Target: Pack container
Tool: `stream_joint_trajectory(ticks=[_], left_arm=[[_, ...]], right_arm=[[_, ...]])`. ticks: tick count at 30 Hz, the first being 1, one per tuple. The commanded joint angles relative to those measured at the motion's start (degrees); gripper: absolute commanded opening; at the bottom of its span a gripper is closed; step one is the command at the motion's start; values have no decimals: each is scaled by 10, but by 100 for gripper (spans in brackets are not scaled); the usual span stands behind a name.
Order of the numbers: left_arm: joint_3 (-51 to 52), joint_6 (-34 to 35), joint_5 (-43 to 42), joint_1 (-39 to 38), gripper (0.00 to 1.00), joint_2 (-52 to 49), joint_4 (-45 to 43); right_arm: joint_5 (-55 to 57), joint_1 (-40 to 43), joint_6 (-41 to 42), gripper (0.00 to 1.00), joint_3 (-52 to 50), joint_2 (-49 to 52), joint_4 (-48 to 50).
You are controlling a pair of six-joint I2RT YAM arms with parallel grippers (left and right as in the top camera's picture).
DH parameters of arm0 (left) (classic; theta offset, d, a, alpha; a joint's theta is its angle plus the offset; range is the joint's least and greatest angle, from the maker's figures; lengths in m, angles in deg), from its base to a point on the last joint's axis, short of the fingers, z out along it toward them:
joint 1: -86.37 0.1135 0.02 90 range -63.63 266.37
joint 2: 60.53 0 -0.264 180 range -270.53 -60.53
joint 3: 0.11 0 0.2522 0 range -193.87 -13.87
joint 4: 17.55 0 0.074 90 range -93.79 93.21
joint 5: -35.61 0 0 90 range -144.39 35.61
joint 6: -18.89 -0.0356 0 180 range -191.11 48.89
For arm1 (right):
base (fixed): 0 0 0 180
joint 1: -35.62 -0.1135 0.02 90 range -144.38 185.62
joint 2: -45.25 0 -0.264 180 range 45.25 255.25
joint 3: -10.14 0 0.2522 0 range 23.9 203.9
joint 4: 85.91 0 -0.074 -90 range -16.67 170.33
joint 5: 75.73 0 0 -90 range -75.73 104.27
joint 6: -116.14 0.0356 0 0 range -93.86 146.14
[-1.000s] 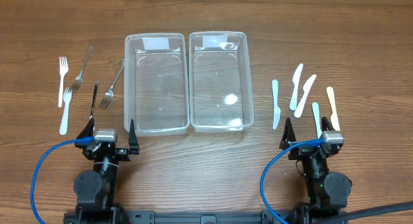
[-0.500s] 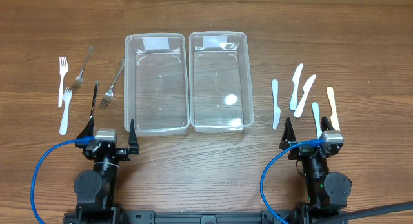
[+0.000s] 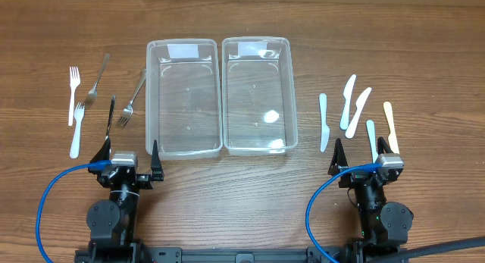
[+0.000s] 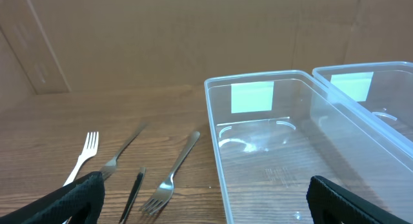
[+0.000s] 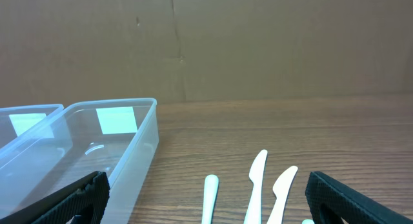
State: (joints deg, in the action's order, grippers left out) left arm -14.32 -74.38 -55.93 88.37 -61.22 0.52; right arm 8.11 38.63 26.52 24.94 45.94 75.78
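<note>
Two clear plastic containers stand side by side at the table's middle, the left container and the right container, both empty. Left of them lie metal forks and white plastic forks. Right of them lie several white plastic knives. My left gripper is open and empty near the front edge, below the forks; the forks and left container show in its wrist view. My right gripper is open and empty below the knives.
A dark-handled utensil lies among the forks. A cream plastic knife lies at the far right. Blue cables loop by each arm base. A cardboard wall stands behind the table.
</note>
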Motion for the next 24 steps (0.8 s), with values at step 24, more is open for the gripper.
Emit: stream_joint_trajectory(ticks=[24], left_arm=[[-307, 135, 5, 3, 100, -210, 209]], right_arm=[[-45, 2, 82, 100, 544, 514, -369]])
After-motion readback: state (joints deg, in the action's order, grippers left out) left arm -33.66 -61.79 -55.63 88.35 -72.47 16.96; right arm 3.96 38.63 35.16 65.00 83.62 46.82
